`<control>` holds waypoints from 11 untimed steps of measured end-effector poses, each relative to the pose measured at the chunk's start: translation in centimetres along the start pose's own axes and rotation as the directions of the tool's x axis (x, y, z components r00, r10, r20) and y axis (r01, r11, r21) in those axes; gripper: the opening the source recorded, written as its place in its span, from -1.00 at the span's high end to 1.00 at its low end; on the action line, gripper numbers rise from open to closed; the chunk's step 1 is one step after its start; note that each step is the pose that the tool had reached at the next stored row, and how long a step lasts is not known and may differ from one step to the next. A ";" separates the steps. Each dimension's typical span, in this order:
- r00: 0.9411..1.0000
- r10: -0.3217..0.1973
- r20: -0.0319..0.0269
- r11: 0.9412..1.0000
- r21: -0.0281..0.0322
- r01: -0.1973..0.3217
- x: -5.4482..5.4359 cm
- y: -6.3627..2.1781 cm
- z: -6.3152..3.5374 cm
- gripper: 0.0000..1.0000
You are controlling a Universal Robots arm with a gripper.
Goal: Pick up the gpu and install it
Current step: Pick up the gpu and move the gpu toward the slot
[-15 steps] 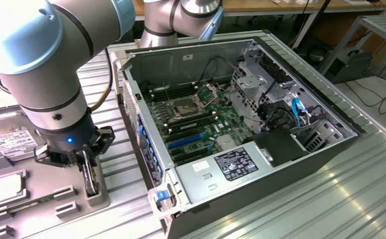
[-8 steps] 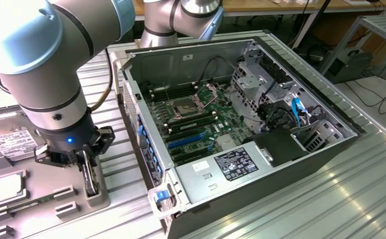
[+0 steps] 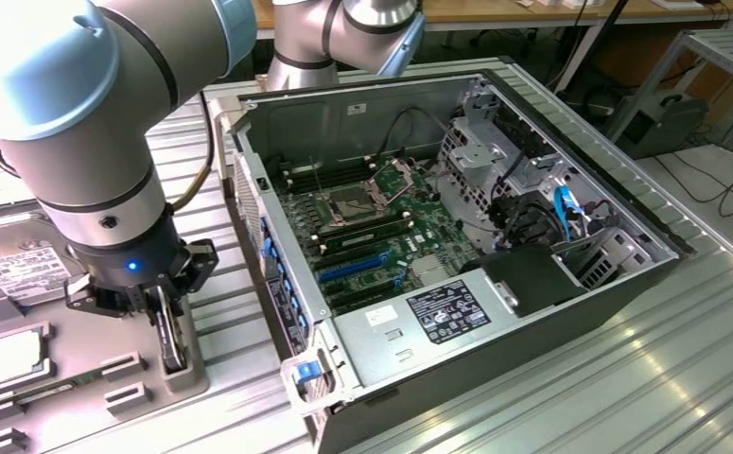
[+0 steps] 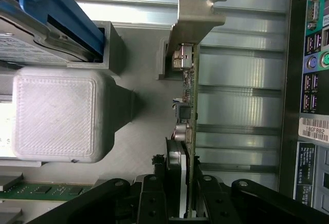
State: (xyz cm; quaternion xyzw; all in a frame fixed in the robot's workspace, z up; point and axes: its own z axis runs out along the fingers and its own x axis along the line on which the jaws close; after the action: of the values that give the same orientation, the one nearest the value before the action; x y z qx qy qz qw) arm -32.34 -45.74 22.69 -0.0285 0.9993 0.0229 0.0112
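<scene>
Ribbed metal surface (image 3: 669, 378); the tool (image 4: 182, 185), nearly closed, pinches the thin gpu (image 4: 191, 126) edge-on. Tilting could snag its bracket (image 4: 198, 18) on the holder (image 3: 151, 376), twisting it loose.

Ribbed metal table (image 3: 669, 350) carries 2 things. An open PC case (image 3: 340, 118) lies on its side approx. mid-table. A grey plastic parts tray (image 3: 76, 345) sits just beside it, on the exterior view's left, w/ bare ribs between them.

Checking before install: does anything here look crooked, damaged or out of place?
Nothing stands out: the gpu stands straight, on edge, in the shut pincer over the tray, beside the open case.
</scene>
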 end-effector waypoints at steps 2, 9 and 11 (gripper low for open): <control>1.000 0.000 0.000 1.000 0.000 0.000 0.0 0.01 -0.30 0.44; 1.000 0.000 0.000 1.000 0.000 0.000 0.0 0.06 -1.33 0.44; 1.000 0.000 0.000 1.000 0.000 0.000 0.0 0.07 -1.58 0.44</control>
State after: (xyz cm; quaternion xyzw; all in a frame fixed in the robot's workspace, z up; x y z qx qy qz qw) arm -32.34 -45.74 24.27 -0.0285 0.9993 0.0229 0.0110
